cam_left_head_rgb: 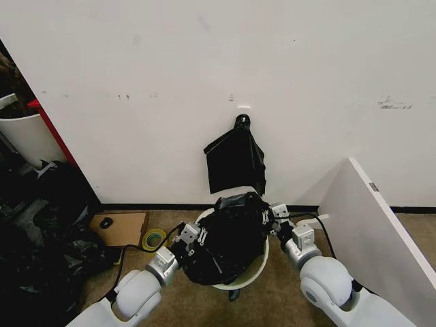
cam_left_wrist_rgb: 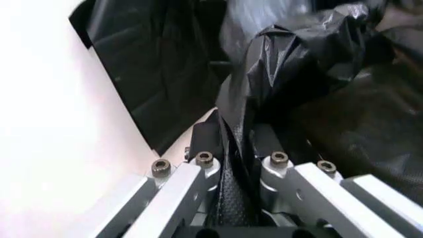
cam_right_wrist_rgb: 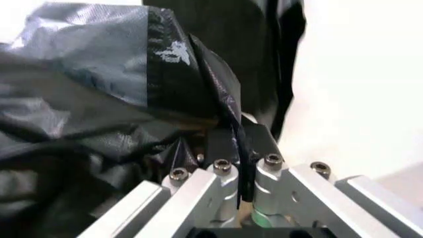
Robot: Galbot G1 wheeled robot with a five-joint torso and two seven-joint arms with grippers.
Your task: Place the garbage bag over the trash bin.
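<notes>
The garbage bag [cam_left_head_rgb: 228, 240], glossy black and crinkled, is spread over the top of the round white trash bin [cam_left_head_rgb: 253, 270], whose rim shows under it at the front right. At the bag's left edge my left gripper [cam_left_head_rgb: 191, 238] is shut on the film. The left wrist view shows the plastic [cam_left_wrist_rgb: 310, 59] pinched between the left gripper [cam_left_wrist_rgb: 235, 138]. My right gripper [cam_left_head_rgb: 276, 216] holds the bag's right edge. In the right wrist view a fold of the bag [cam_right_wrist_rgb: 86, 99] runs into the shut right gripper [cam_right_wrist_rgb: 238, 141].
A flat black bunch [cam_left_head_rgb: 235, 160] hangs from a wall hook just behind the bin. A white panel [cam_left_head_rgb: 371, 225] leans at the right. On the left lie a heap of dark sacks [cam_left_head_rgb: 41, 238], a white tub with red trim [cam_left_head_rgb: 27, 133], cardboard [cam_left_head_rgb: 122, 228] and a tape roll [cam_left_head_rgb: 154, 239].
</notes>
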